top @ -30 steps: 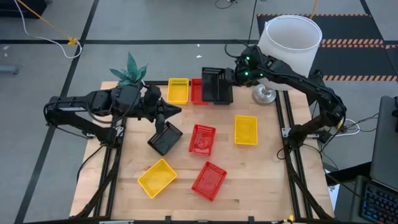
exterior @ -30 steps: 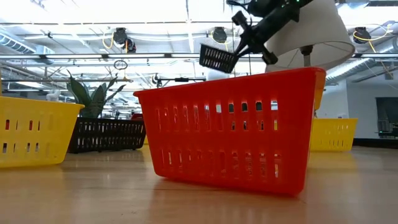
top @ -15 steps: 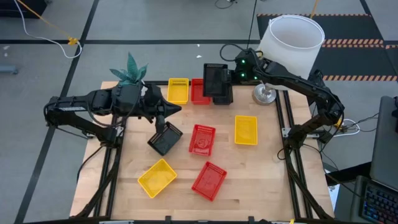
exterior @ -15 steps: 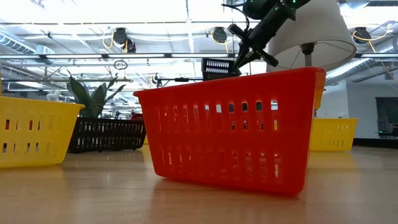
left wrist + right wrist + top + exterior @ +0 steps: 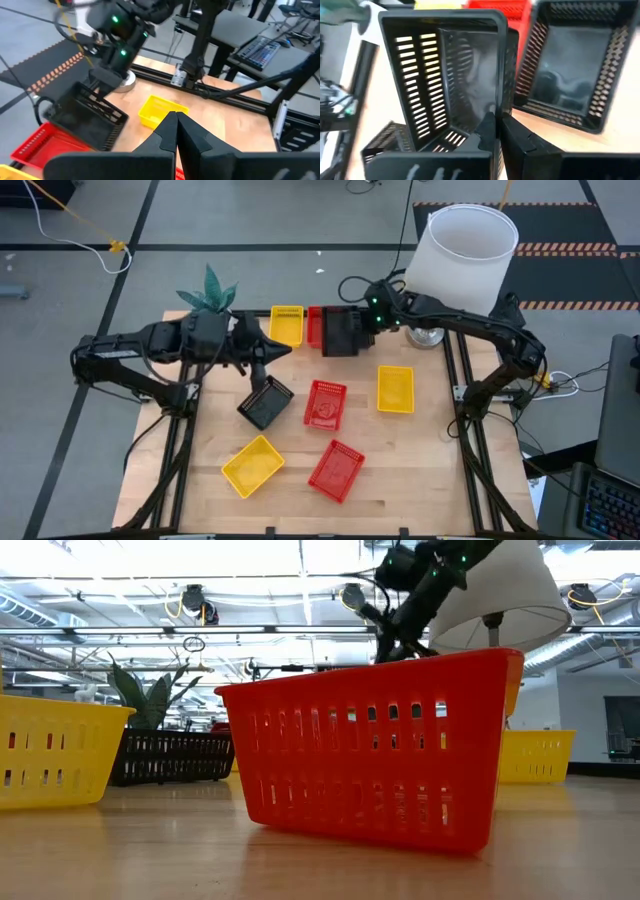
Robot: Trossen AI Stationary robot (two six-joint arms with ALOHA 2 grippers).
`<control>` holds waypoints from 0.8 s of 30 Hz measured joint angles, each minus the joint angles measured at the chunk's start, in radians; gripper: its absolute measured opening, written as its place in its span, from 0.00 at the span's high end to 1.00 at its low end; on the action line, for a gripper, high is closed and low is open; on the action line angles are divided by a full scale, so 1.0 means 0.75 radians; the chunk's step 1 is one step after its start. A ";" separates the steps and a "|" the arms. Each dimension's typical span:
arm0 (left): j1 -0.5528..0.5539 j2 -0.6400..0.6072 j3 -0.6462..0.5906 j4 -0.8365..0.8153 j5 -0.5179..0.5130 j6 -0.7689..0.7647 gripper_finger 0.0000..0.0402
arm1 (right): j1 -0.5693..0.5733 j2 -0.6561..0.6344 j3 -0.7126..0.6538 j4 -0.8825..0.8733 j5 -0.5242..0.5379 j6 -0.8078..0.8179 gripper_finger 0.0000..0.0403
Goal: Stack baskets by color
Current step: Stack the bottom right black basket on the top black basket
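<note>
My right gripper (image 5: 362, 322) is over the table's far edge, shut on a black basket (image 5: 340, 330) that hangs tilted; in the right wrist view a second black basket (image 5: 570, 65) sits on the table beside it. A red basket (image 5: 315, 325) and a yellow basket (image 5: 287, 325) stand just left of them. My left gripper (image 5: 285, 355) hovers shut and touches nothing, above a third black basket (image 5: 265, 402). Loose on the table are two red baskets (image 5: 325, 402) (image 5: 335, 470) and two yellow ones (image 5: 395, 388) (image 5: 252, 465). My right gripper pinches one side wall of the black basket at its rim (image 5: 496, 102), one finger inside and one outside. The fingers slant down from the table's far right. The basket hangs tilted with its opening turned sideways. Whether its lower end touches anything, I cannot tell.
A white lampshade (image 5: 460, 245) and its metal base (image 5: 425, 332) stand at the far right corner, close behind the right arm. A green plant (image 5: 208, 295) stands at the far left. In the low view a red basket (image 5: 380, 750) fills the foreground and hides the held basket.
My right gripper has gone down with the black basket, which has sunk from high above the table to just over the baskets at the far edge and tipped more steeply.
</note>
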 joint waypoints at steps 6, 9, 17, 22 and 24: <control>0.094 0.003 0.000 -0.054 -0.005 0.043 0.99 | 0.007 -0.004 -0.052 0.048 -0.140 0.088 0.99; 0.129 0.027 0.000 -0.068 0.046 0.139 0.96 | 0.027 -0.020 -0.052 0.048 -0.167 0.142 0.99; 0.114 0.242 0.003 -0.039 0.245 0.507 0.64 | 0.043 -0.053 -0.052 0.053 -0.206 0.292 0.99; 0.120 0.422 0.001 -0.029 0.247 0.652 0.48 | 0.046 -0.078 -0.053 0.052 -0.250 0.343 0.99; 0.125 0.481 0.001 -0.026 0.246 0.694 0.45 | 0.046 -0.092 -0.053 0.047 -0.273 0.351 0.99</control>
